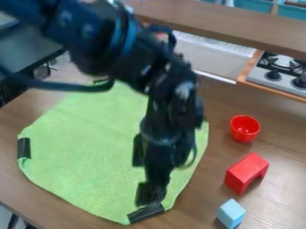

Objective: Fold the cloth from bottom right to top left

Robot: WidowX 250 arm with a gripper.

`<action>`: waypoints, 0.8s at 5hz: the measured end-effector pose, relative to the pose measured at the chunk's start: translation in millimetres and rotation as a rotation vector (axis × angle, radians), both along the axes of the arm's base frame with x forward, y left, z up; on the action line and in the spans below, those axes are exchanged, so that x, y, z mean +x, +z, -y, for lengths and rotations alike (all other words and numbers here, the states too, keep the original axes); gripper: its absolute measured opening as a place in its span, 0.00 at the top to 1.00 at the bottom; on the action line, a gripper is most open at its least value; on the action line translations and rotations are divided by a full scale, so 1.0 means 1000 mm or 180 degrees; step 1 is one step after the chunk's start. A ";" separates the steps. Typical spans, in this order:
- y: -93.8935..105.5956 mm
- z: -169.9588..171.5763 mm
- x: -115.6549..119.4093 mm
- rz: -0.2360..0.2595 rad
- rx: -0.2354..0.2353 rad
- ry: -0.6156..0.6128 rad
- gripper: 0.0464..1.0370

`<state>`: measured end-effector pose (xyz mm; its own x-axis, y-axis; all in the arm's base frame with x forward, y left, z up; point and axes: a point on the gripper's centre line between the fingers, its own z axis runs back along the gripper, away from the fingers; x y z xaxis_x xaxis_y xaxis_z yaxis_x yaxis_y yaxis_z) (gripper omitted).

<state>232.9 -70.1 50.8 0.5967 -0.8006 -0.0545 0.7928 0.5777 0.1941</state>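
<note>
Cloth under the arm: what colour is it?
Bright green, with black patches at its edge; the camera view shows it best.

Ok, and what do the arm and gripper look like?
The arm is black with a bluish sheen, thick and chunky, with small pale spots; a dark cable loops off its side. The gripper is black too.

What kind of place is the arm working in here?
Probably a toy kitchen play set-up: there's a small stove with black knobs at the right, a red cup on the wooden table, and toy blocks beside the green cloth.
</note>
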 end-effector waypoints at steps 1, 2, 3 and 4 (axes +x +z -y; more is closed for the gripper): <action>-0.018 0.001 -0.011 0.0025 0.0102 -0.0139 0.04; -0.042 -0.004 -0.011 0.0021 0.0241 -0.0238 0.04; -0.053 -0.005 -0.003 0.0098 0.0311 -0.0343 0.05; -0.055 -0.005 0.003 0.0158 0.0363 -0.0321 0.16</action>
<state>235.8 -64.8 -4.0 0.5180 -0.8468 -0.1208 0.8334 0.4678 0.2942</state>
